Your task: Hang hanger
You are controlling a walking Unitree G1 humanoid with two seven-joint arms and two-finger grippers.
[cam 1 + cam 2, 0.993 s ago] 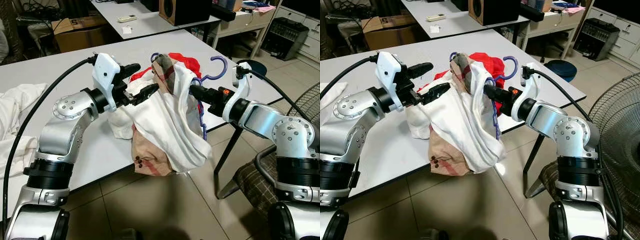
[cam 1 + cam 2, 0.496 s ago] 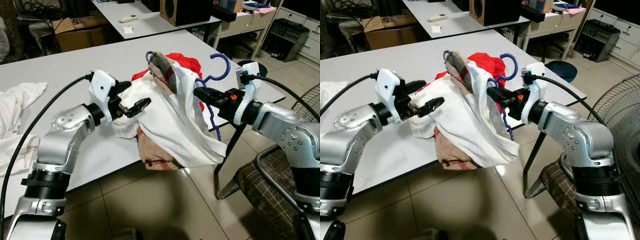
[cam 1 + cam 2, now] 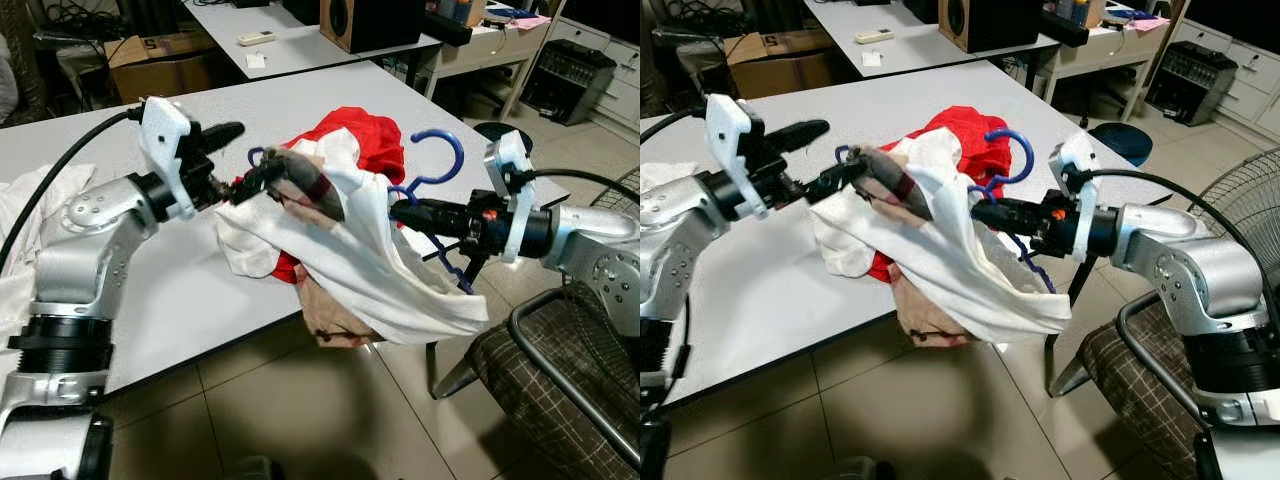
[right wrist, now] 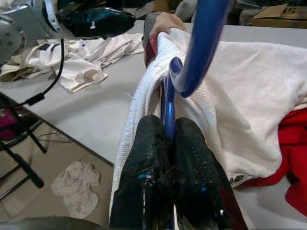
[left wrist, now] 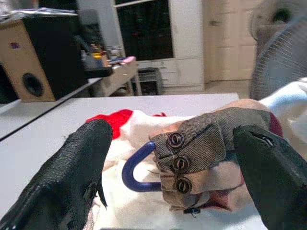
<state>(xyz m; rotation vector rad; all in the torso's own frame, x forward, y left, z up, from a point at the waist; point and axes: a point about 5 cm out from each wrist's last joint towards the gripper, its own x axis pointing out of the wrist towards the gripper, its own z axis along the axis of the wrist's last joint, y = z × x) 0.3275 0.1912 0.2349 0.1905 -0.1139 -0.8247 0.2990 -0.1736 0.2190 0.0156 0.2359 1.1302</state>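
over your white table point(image 3: 200, 290): right gripper point(image 4: 165, 143) pinches blue hanger point(image 3: 437, 160); left gripper point(image 3: 238, 165) spread around beige plaid garment's point(image 3: 370, 265) buttoned cuff point(image 5: 192, 143).

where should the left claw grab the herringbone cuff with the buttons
Grip the herringbone cuff across its folded end beside the three buttons, coming from the robot's left, where the left claw already straddles it open. Stay clear of the blue hanger loop beside the cuff; the right claw pinches that hanger.
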